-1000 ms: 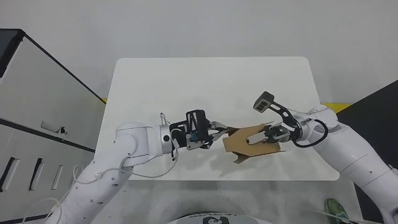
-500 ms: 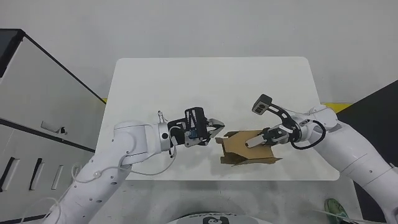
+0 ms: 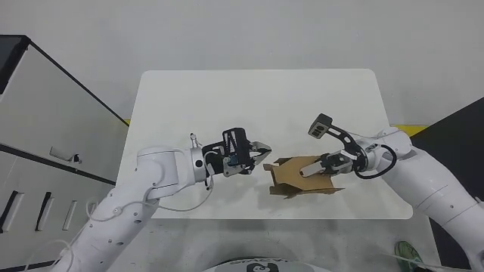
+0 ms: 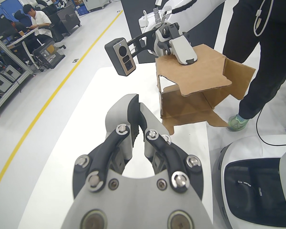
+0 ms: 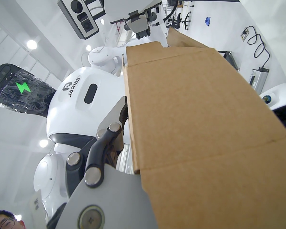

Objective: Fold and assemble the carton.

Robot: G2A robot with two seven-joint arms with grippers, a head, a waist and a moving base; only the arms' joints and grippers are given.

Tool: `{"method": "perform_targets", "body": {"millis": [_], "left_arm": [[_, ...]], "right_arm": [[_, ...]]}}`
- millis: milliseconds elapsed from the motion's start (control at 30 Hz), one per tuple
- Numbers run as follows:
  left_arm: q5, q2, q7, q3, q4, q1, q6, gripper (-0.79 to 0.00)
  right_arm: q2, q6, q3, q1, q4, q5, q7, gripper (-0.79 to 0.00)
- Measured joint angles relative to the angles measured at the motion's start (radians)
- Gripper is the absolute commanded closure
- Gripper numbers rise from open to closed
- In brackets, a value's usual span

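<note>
A brown carton (image 3: 296, 179) is held partly opened in the air above the front part of the white table (image 3: 257, 98), its flaps loose. In the left wrist view the carton (image 4: 193, 79) shows as an open sleeve with the top panel lifted. My right gripper (image 3: 308, 172) is shut on that top panel, one fingertip (image 4: 186, 57) pressing on it from above; the other finger is hidden. The same panel (image 5: 193, 120) lies right against my right finger (image 5: 120, 120). My left gripper (image 3: 265, 156) hovers a short way left of the carton, apart from it, fingers (image 4: 133, 110) shut on nothing.
A light grey cabinet with black edges (image 3: 30, 106) stands off the table's left side and a dark stand (image 3: 454, 128) off its right. The back half of the table is bare white surface. The carton is held in the air close to the front edge (image 3: 302, 215).
My left gripper has drawn back to the left, away from the carton's flap it was touching. The carton has shifted slightly and now stands more open; my right gripper has barely moved.
</note>
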Motion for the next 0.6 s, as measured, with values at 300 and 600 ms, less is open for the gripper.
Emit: {"method": "perform_targets", "body": {"millis": [300,600], "left_arm": [[0.000,0.005,0.009,-0.006,-0.023,0.027,-0.023,0.000],[-0.001,0.003,0.015,0.023,-0.037,0.025,-0.028,0.000]], "right_arm": [[-0.004,0.000,0.047,-0.031,0.005,0.003,0.000,0.000],[-0.012,0.000,0.057,-0.047,-0.021,-0.016,0.000,0.000]]}}
